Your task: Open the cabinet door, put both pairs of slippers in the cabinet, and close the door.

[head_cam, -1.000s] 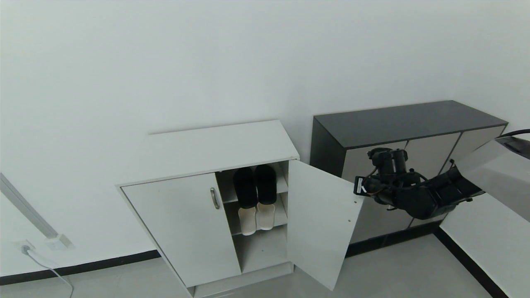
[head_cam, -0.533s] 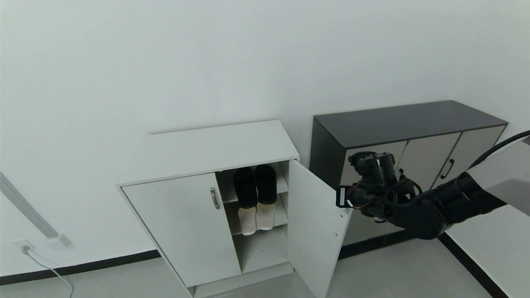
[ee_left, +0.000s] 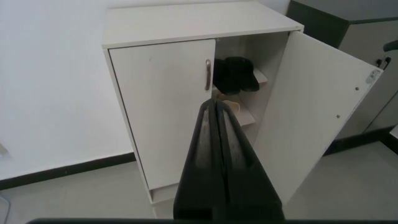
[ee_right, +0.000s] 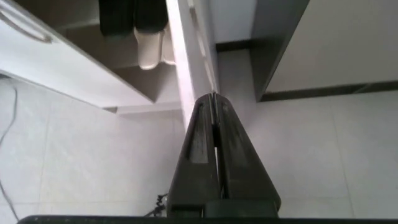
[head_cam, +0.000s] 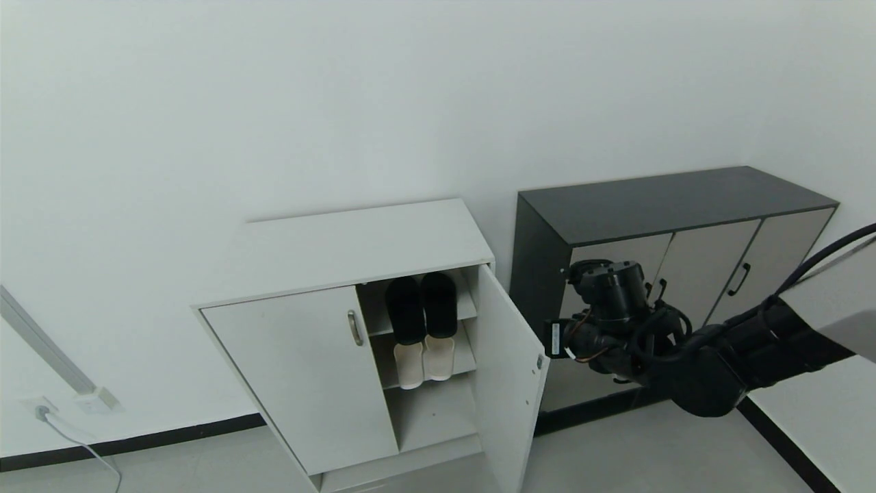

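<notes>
1. State: both pairs are inside the white cabinet. The black slippers sit on the upper shelf and the pale slippers on the shelf below. The right door stands swung out, so closing it is what remains.
2. My right claw has its fingers pressed together and grips nothing. It sits at the door's outer face near the free edge. It looks to be touching, though I cannot be sure.
3. Risk: slip-off. I would be pushing with a narrow tip on a smooth panel. If the push angle drifts as the door swings, the tip may skate past the free edge and jab into the opening.
4. Risk: a blocked close. The pale slippers lie close to their shelf's front edge. If they overhang, the door could catch on them and stop short, or shove them askew.
5. Risk: rebound. Too brisk a push and the door may bounce back ajar.
6. Risk: my right arm is near the dark cabinet. A wide sweep could clip its corner.
7. My left claw, fingers also together and empty, points at the cabinet front near the left door's handle. I cannot tell whether it stands in the door's swing, so I should check before pushing.
</notes>
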